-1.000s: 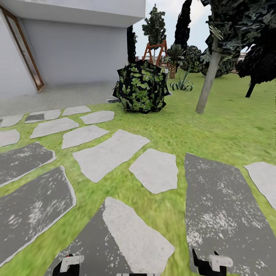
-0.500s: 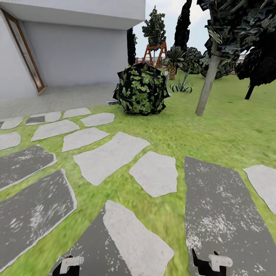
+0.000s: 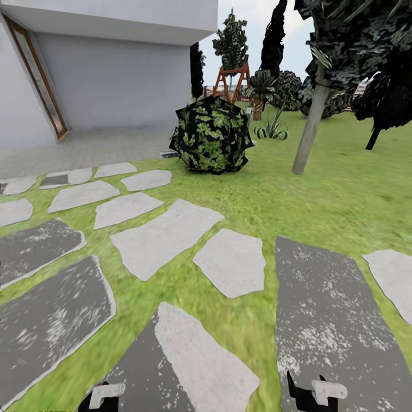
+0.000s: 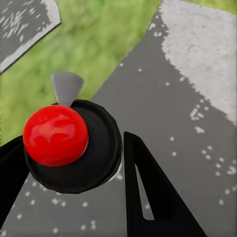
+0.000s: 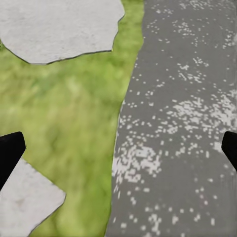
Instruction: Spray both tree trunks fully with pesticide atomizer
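Note:
In the left wrist view the pesticide atomizer (image 4: 64,143) has a red round top on a black body with a small grey nozzle. It sits between the black fingers (image 4: 148,192) of my left gripper (image 4: 74,148), which is shut on it above a grey stone slab. My right gripper (image 5: 118,148) is open and holds nothing over grass and a slab. In the head view both grippers, left (image 3: 106,395) and right (image 3: 315,392), sit low at the bottom edge. A tree with a smooth grey trunk (image 3: 309,134) stands ahead to the right. A second dark tree (image 3: 383,97) is farther right.
A round leafy bush (image 3: 212,134) stands ahead in the middle, with a small palm (image 3: 261,91) and a wooden swing frame (image 3: 232,74) behind it. A white house wall (image 3: 114,80) and paving lie to the left. Grey stepping stones (image 3: 166,234) cross the grass (image 3: 343,194).
The whole head view has shifted slightly, so the stones sit a little lower in the picture. Both grippers keep their places at the bottom edge.

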You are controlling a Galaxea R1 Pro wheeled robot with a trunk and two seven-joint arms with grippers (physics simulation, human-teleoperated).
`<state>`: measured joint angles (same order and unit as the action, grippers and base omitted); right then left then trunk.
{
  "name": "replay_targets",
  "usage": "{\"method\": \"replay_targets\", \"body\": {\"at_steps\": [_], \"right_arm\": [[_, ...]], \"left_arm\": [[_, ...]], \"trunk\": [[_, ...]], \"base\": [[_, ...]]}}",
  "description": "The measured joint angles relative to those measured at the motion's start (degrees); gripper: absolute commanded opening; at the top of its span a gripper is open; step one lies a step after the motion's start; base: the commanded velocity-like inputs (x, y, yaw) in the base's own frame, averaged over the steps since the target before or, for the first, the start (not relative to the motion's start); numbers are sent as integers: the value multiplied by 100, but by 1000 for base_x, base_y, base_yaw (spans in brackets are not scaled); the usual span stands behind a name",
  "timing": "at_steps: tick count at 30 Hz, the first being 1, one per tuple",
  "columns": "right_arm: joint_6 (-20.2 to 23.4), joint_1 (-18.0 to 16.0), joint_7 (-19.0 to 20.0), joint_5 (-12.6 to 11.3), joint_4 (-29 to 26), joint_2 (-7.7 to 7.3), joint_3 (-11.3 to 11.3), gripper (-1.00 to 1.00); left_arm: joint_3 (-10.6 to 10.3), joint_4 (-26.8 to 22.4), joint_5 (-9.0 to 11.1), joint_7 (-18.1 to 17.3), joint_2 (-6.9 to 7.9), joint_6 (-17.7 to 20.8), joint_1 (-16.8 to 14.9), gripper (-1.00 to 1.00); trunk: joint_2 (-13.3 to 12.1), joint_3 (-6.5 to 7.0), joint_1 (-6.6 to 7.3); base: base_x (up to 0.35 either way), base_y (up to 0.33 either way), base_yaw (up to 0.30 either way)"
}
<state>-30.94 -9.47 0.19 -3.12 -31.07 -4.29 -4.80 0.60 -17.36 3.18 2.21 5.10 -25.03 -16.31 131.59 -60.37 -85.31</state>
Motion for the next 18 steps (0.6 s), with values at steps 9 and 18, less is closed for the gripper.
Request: {"method": "replay_targets", "body": {"at_steps": [9, 18], "right_arm": [[0, -1, -7, 1, 2, 0, 6, 100], [0, -1, -10, 1, 3, 0, 3, 100]], "left_arm": [[-1, -1, 1, 4, -3, -1, 1, -100], [0, -1, 2, 4, -8, -1, 1, -100]], "trunk": [[0, 2, 0], [0, 30, 0]], "base": [[0, 0, 262], [0, 0, 277]]}}
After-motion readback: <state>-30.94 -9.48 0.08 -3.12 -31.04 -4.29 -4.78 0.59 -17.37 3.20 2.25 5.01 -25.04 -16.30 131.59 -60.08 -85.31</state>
